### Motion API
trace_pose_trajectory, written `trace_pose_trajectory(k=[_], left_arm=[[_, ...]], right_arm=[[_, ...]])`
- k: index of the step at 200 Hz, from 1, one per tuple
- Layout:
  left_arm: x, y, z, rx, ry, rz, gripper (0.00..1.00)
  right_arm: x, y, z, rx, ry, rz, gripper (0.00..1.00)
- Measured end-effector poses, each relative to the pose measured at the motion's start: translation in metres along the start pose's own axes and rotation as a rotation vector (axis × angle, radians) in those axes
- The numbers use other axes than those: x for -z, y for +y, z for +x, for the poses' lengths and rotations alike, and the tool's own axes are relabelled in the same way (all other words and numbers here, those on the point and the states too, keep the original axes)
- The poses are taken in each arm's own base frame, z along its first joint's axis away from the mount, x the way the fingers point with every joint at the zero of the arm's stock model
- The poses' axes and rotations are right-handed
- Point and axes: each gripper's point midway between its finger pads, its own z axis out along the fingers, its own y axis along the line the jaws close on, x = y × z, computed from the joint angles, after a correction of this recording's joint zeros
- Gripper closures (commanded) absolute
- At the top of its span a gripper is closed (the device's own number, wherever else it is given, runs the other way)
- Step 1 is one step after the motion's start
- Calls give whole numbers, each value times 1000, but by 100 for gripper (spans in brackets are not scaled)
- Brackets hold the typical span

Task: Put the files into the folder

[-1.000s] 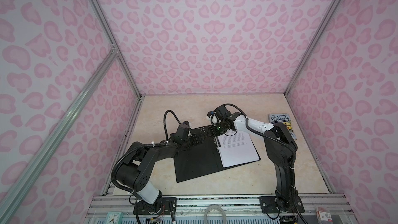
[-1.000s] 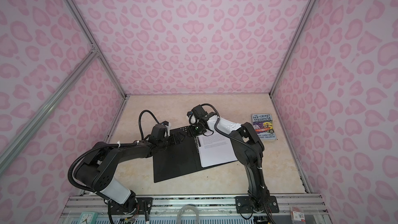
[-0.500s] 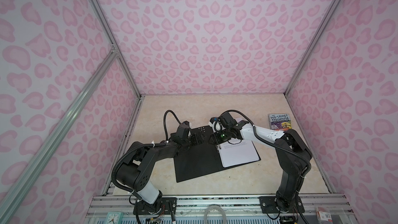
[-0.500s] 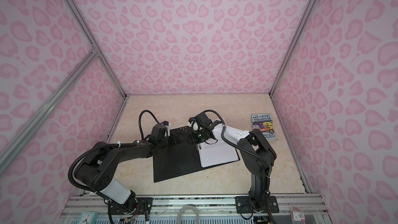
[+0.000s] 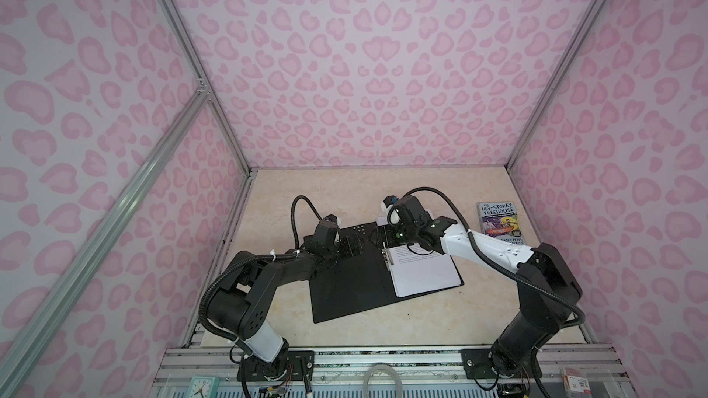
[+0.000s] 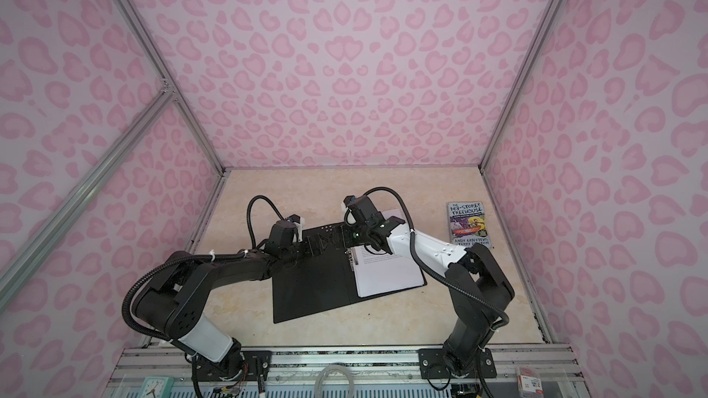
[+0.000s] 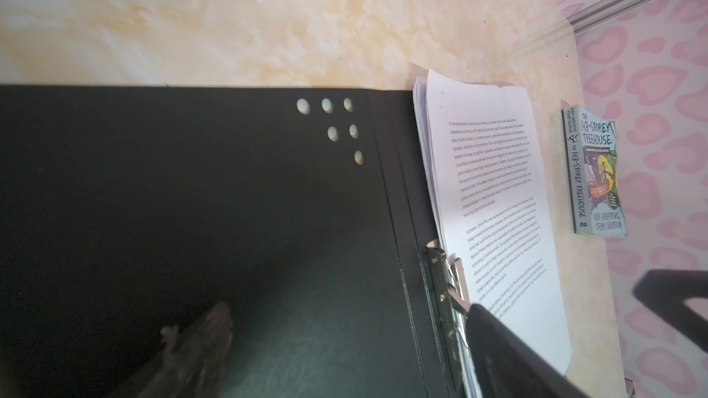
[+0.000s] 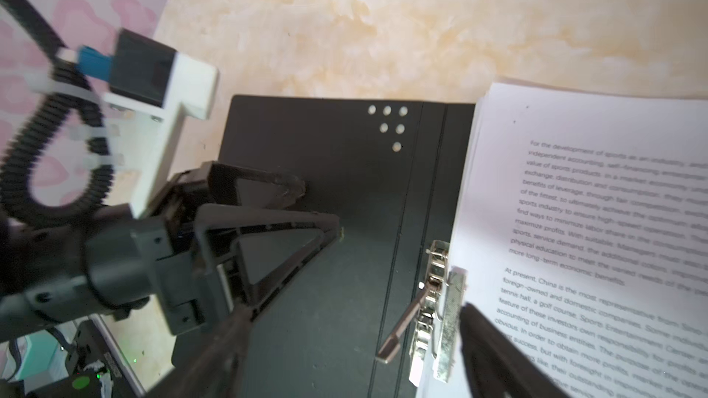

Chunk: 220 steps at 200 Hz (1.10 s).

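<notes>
1. Black inner faces of the folder lie opened flat on the beige table. The spine runs away from the robot's base, which leaves the right-hand half free to take paper.
2. On that half the files sit as one white stack, with their long edge against the metal spine clip. The far ends stick out past the folder's far edge and fan slightly there, so I judge the stack not quite squared.
3. With its jaws apart, the left gripper seems to rest its tips on the left cover near the spine. This is probably to pin the cover so the folder cannot slide or flip.
4. Over the clip, the right gripper has its fingers spread wide and holds nothing. One finger is above the printed page and the other is over the black cover.
5. At the clip, the lever stands tilted up. I cannot tell whether the pressing bar bears on the sheets.
6. Well apart by the right wall lies a paperback, which plays no part in the task.
7. The sheets look to be in place. What probably remains is seating the clip and closing the cover.
</notes>
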Motion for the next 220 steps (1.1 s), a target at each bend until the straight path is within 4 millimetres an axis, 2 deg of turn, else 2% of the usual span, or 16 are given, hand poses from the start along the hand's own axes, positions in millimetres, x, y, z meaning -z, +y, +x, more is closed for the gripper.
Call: trace_pose_trajectory(k=[10, 32, 40, 53, 70, 96, 131, 150, 198, 220], left_arm=[[0, 0, 0, 0, 0, 1, 3], [0, 0, 0, 0, 0, 1, 2], [0, 0, 0, 0, -2, 2, 3], [1, 0, 0, -1, -3, 3, 3], [1, 0, 0, 0, -4, 4, 3], [1, -1, 0, 3, -2, 8, 3], [5, -1, 3, 8, 5, 7, 3], [7, 0, 5, 11, 11, 1, 3], [12, 1, 9, 18, 22, -5, 2], [13, 2, 11, 22, 28, -7, 3]], right_arm=[[8, -3, 3, -43, -46, 1, 3], [19, -27, 16, -185, -134, 52, 3], [22, -30, 20, -229, -163, 57, 3], [26, -27, 24, -284, -207, 45, 14], [30, -27, 26, -402, -251, 56, 36], [15, -27, 26, -573, -253, 96, 55], [-11, -17, 55, -696, -167, 122, 57], [-15, -12, 50, -737, -178, 124, 60], [-16, -21, 51, -812, -203, 166, 78], [-19, -22, 52, -826, -200, 174, 79]])
